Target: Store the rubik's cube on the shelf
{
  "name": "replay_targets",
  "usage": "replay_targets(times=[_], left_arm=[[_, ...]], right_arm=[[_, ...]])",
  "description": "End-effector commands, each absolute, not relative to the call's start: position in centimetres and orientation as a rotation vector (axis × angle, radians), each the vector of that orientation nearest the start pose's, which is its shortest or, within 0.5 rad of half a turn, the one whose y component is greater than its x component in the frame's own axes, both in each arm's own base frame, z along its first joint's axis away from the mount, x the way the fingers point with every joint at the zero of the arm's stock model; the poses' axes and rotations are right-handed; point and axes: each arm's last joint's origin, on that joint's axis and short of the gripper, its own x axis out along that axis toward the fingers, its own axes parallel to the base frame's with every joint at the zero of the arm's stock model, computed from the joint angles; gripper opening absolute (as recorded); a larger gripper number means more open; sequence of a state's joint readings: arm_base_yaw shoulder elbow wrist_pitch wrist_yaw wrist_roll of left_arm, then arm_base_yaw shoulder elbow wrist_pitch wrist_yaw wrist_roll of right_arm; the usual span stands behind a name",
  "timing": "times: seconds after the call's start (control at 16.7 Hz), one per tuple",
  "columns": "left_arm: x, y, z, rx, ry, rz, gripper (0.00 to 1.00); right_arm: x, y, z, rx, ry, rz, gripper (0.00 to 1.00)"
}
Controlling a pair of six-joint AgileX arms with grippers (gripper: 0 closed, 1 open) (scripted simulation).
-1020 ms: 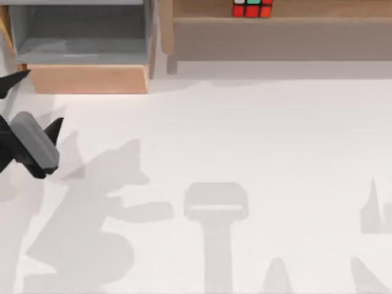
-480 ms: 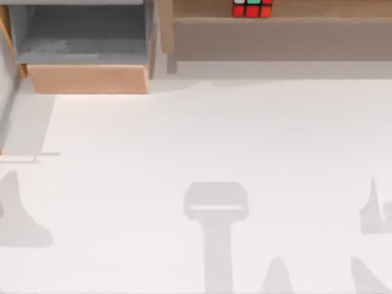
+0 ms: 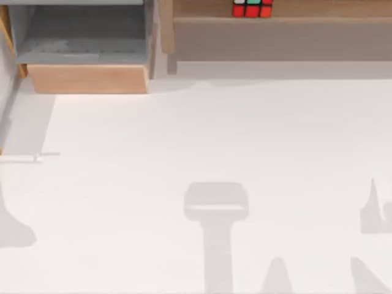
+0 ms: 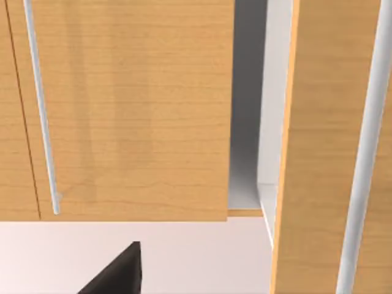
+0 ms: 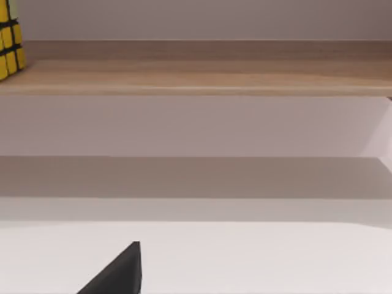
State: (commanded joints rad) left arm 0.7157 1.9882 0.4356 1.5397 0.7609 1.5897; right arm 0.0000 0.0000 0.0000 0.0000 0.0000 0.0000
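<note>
The rubik's cube (image 3: 252, 8), showing red, green and white stickers, rests on the shelf (image 3: 324, 8), a long light-brown board at the back of the table, right of centre. In the right wrist view the cube (image 5: 8, 44) shows a yellow face at the shelf's (image 5: 202, 76) end. A dark tip of my right gripper (image 5: 116, 275) sits low in that view, well away from the cube. A dark tip of my left gripper (image 4: 116, 275) appears in the left wrist view, close to a wooden cabinet front. Neither gripper touches the cube.
A grey-lined wooden box compartment (image 3: 86, 52) stands at the back left, beside the shelf. The left wrist view faces wooden cabinet doors (image 4: 135, 110) with a metal bar handle (image 4: 40, 104). The white table (image 3: 202, 135) carries arm shadows near its front and left edges.
My left arm left the top view past the left edge, and its shadow there has shrunk. The cube has stayed on the shelf.
</note>
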Motion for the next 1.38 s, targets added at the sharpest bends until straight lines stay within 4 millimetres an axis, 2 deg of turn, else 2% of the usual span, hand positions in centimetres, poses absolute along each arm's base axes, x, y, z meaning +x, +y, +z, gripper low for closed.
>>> replay_targets(times=[0.36,0.6,1.38], left_arm=[[25.3,17.4,9.5,1.571,-0.016,-0.016,1.00],[25.4,17.4,9.5,1.571,-0.016,-0.016,1.00],[25.4,17.4,9.5,1.571,-0.016,-0.016,0.02]], right_arm=[[10.6,-0.1,16.0,0.000,0.000,0.000,1.00],[10.6,-0.1,16.0,0.000,0.000,0.000,1.00],[10.6,-0.1,16.0,0.000,0.000,0.000,1.00]])
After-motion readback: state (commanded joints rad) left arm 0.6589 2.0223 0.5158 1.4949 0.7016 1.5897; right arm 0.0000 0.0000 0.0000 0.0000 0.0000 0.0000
